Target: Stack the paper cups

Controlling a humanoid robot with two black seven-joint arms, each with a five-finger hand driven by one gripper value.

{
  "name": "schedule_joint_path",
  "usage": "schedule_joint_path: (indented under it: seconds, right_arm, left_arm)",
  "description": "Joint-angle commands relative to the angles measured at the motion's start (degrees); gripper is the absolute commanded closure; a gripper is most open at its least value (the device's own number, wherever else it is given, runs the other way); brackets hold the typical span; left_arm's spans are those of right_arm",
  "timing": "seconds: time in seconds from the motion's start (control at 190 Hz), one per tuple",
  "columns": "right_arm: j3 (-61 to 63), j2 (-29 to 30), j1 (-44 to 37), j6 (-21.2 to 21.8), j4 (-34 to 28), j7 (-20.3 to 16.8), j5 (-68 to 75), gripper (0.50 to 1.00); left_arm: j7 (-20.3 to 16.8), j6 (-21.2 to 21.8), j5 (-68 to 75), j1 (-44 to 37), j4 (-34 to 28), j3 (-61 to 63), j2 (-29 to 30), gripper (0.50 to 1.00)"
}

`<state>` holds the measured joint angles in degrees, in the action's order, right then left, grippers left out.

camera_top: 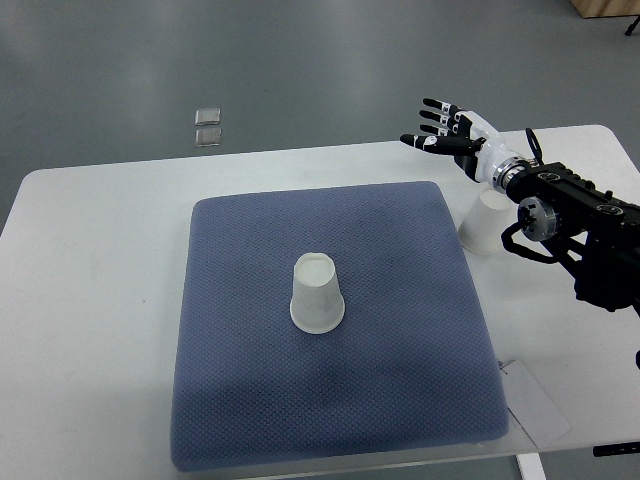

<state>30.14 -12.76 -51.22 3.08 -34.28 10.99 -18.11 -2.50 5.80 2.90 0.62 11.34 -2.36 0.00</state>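
Note:
A white paper cup (pixel 317 293) stands upside down near the middle of the blue-grey mat (pixel 240 380). A second white paper cup (pixel 484 221) stands on the white table just past the mat's right edge, partly hidden under my right forearm. My right hand (pixel 437 128) reaches in from the right edge and hovers above the table beyond the mat's far right corner, fingers spread and empty. It is up and to the left of the second cup, not touching it. My left arm does not show.
The white table (pixel 90 260) carries the mat. A white paper tag (pixel 535 408) lies at the mat's near right corner. Two small silver floor plates (pixel 208 126) sit beyond the table's far edge on the grey floor.

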Motion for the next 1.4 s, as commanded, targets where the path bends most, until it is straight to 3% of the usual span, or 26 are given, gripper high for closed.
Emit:
schedule_joint_path:
  seconds: [0.0, 1.393]
  right_arm:
    - [0.01, 0.10, 0.16, 0.09, 0.00, 0.00, 0.00, 0.583]
    - [0.63, -0.52, -0.11, 1.58, 1.67, 0.18, 0.97, 0.583]
  left_arm:
    - [0.04, 0.00, 0.00, 0.00, 0.00, 0.08, 0.00, 0.500]
    - [0.21, 0.00, 0.00, 0.00, 0.00, -0.19, 0.00, 0.500]
